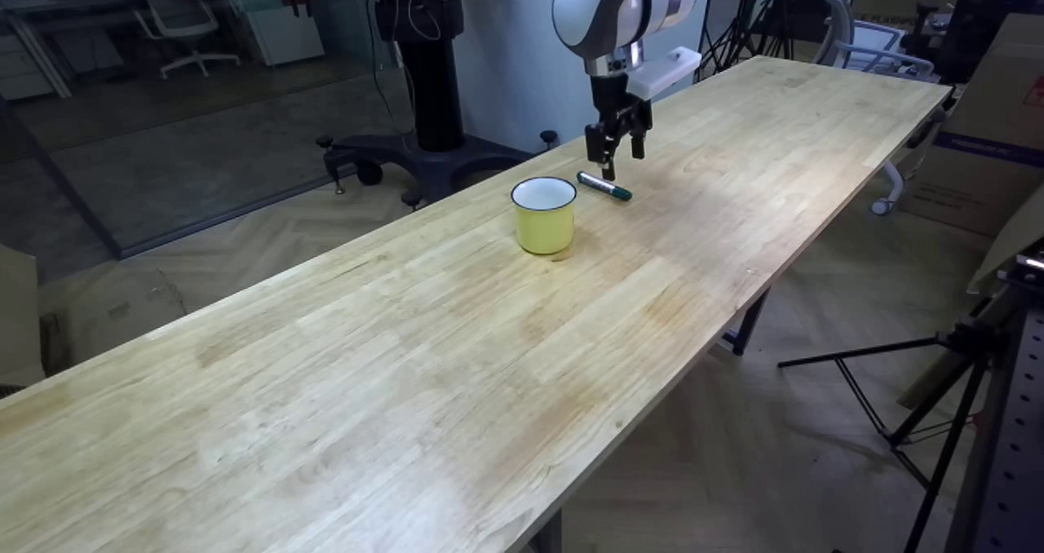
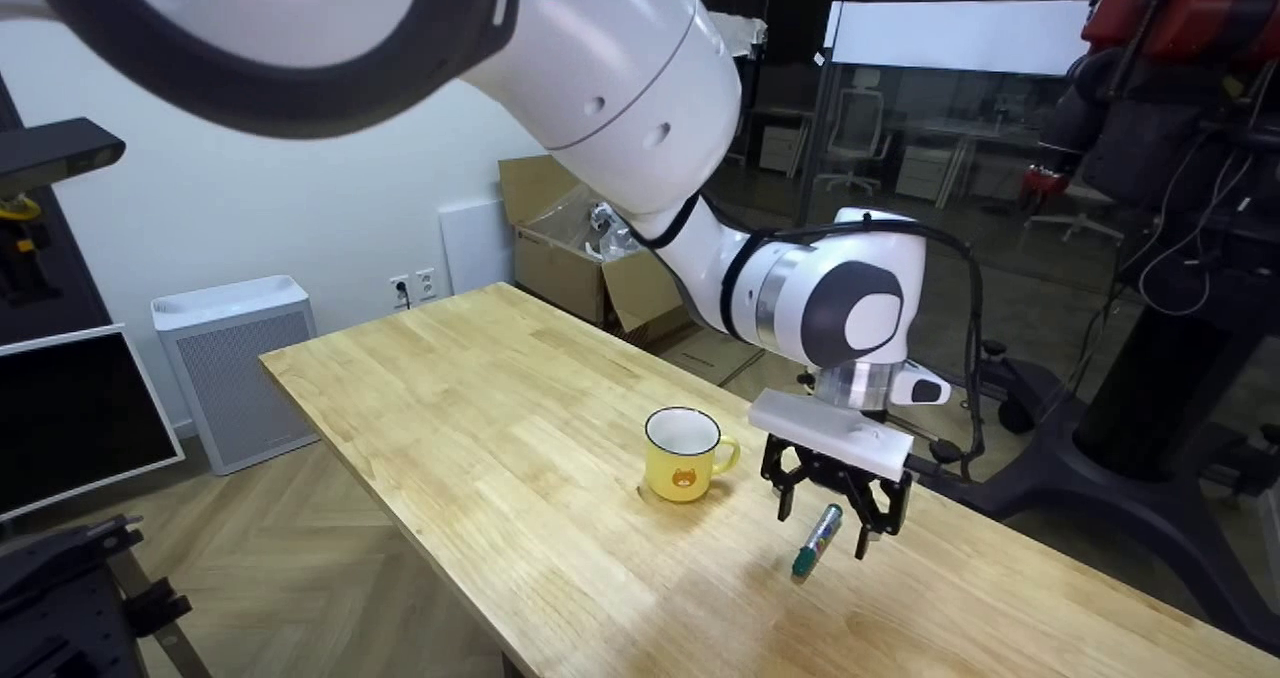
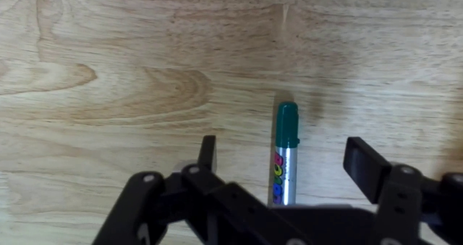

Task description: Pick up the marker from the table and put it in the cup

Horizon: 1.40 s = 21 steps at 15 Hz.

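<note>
The marker point(image 1: 604, 187) point(image 2: 818, 541) lies on the light wood table point(image 1: 391, 373) point(image 2: 510, 408) beside the cup. In the wrist view the marker point(image 3: 287, 158) has a green cap and a silver body with coloured letters. Its lower end is hidden behind the gripper. The yellow cup point(image 1: 545, 228) point(image 2: 678, 475) stands upright, with a white inside and a dark rim; its handle shows in an exterior view. My gripper point(image 1: 623, 164) point(image 2: 823, 531) is open and empty just above the marker. In the wrist view the marker lies between the spread fingers point(image 3: 282, 146), touching neither.
The table's long edge point(image 1: 710, 341) is in view. A black wheeled stand point(image 1: 440, 96) is beside the table's far side. A tripod point(image 1: 971, 349) stands on the floor. A cardboard box point(image 2: 560, 278) is behind the table's end, near an air purifier point(image 2: 240, 378).
</note>
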Tool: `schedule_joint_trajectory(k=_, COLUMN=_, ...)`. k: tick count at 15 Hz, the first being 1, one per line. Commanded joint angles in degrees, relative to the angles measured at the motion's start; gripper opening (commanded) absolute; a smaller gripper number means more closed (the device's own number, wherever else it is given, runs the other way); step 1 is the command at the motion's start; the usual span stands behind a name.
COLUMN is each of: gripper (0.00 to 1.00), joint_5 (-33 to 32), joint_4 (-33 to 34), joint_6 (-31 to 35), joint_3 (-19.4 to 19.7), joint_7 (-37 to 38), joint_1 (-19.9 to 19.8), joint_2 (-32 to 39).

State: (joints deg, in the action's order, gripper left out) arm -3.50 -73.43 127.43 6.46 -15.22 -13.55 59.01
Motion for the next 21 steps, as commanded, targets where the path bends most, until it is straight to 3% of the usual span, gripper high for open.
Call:
schedule_joint_trajectory(k=1, gripper=0.60, joint_5=-0.67, joint_4=8.67, joint_6=-4.07, joint_3=-0.89, joint_7=-1.06, joint_1=-0.85, joint_2=4.93)
schedule_joint_trajectory(k=10, gripper=0.00, joint_5=-0.34, joint_4=20.09, joint_6=-11.22, joint_3=-1.56, joint_7=-4.12, joint_1=-2.55, joint_2=12.21)
schedule_joint_trajectory(k=21, gripper=0.00, joint_5=0.03, joint_4=24.91, joint_6=-13.64, joint_3=-2.45, joint_7=-5.87, joint_1=-3.13, joint_2=14.56)
